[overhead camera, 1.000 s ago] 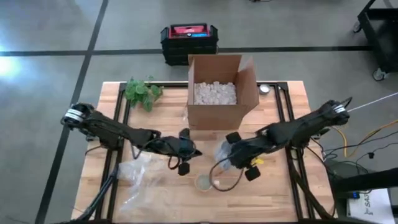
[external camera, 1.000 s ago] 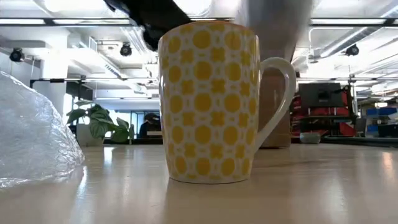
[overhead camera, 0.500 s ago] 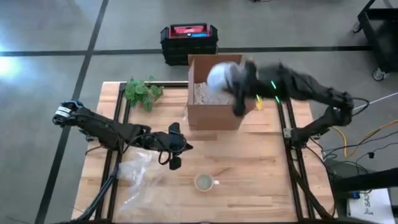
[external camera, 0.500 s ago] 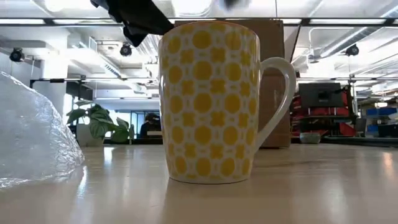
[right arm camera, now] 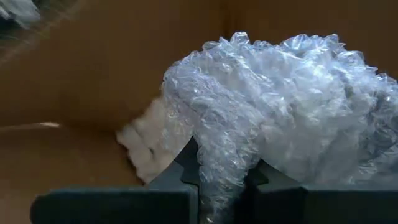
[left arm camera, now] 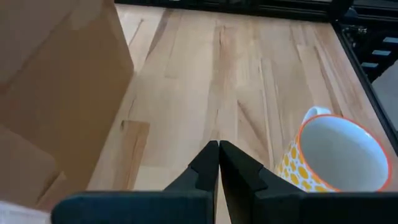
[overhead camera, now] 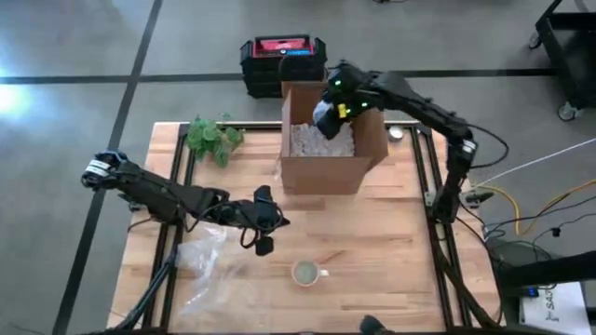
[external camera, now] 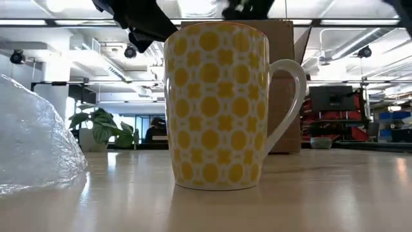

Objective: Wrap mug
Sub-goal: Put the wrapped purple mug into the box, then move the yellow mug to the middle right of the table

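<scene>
Your right gripper (overhead camera: 328,113) is clamped on a bundle of bubble wrap (right arm camera: 292,106) and now hangs over the open cardboard box (overhead camera: 328,172) at the far middle of the table (overhead camera: 400,242); half a second ago it was arriving there in a blur, and a second ago it was down near the mug. Your left gripper (left arm camera: 219,163) has its fingers pressed together on nothing and has barely moved since a second ago, sitting above the table just left of the yellow-patterned mug (overhead camera: 305,273). That mug has not moved: it stands upright and bare on the near middle of the table, empty inside as your left wrist view shows, handle to the right. White packing fill (overhead camera: 317,141) lies in the bottom of the box, and the wrist view shows the wrapped bundle just above it. A loose sheet of bubble wrap (overhead camera: 209,270) lies on the near left of the table. A potted plant (overhead camera: 212,138) stands at the far left, and a black and red case (overhead camera: 284,58) sits on the floor beyond the table; any writing on it is too small to read.
</scene>
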You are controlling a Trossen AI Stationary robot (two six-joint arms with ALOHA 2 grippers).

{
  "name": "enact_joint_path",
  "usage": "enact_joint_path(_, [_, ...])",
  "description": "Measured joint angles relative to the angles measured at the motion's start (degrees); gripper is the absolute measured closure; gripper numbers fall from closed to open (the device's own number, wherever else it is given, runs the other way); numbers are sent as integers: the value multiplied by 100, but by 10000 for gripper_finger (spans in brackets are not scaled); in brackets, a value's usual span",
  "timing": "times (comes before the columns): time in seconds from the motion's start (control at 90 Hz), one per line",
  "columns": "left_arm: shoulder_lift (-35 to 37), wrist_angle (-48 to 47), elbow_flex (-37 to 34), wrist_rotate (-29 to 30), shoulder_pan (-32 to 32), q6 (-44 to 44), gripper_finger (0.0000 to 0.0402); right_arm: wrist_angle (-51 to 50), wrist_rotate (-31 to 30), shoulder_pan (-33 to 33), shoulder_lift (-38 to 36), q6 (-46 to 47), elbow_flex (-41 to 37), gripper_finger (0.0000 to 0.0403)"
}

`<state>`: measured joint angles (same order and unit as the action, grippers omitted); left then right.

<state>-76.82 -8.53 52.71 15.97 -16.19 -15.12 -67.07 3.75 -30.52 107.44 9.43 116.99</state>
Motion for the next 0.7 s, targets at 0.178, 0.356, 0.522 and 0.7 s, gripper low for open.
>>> enact_joint_path(0.178, [2, 242, 0, -60, 0, -42, 402, 25, -27, 12, 541, -140, 16, 357])
enact_joint_path(0.356, [2, 274, 0, -200, -2, -41, 402, 6, -46, 85, 802, -554, 7, 272])
enact_joint_path(0.522, [2, 213, 0, -199, -2, -41, 402, -257, -22, 107, 625, -720, 216, 188])
enact_joint_path(0.7, [35, 44, 0, -199, -2, -19, 402, -914, 146, 174, -60, -839, 906, 134])
